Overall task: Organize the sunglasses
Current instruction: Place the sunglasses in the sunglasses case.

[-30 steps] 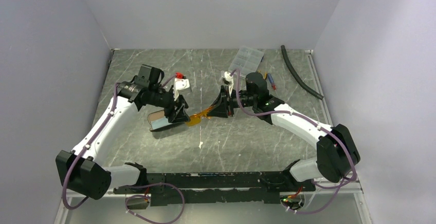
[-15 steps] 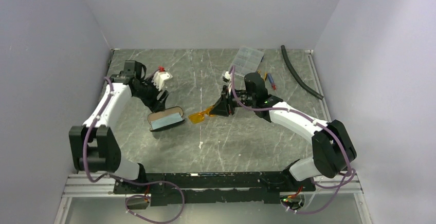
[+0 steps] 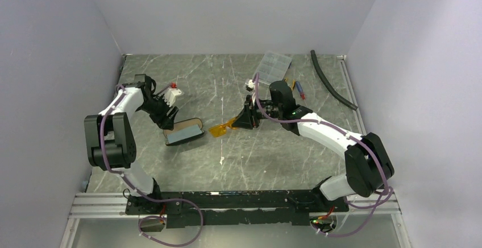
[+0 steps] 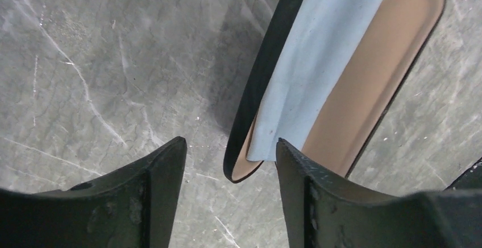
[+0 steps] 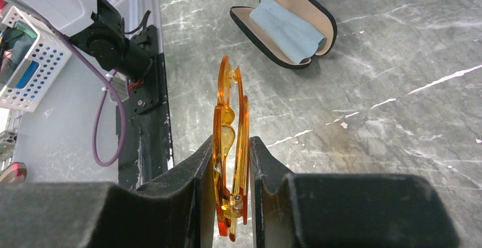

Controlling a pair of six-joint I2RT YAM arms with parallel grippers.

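Observation:
The sunglasses, translucent orange and folded, hang well above the table, pinched at one end by my right gripper, which is shut on them. Left of them lies the open glasses case, tan inside with a black rim, holding a pale blue cloth. My left gripper stands open above the case's left end. The case's rim shows between its fingers, lower down and not gripped.
A clear compartment box and a black hose lie at the back right, with a small red-and-blue tool between them. A white scrap lies on the near table. The arms' base rail runs along the near edge.
My left arm has drawn back to the left, from over the case's right end to its left end. The right gripper and the sunglasses have barely moved.

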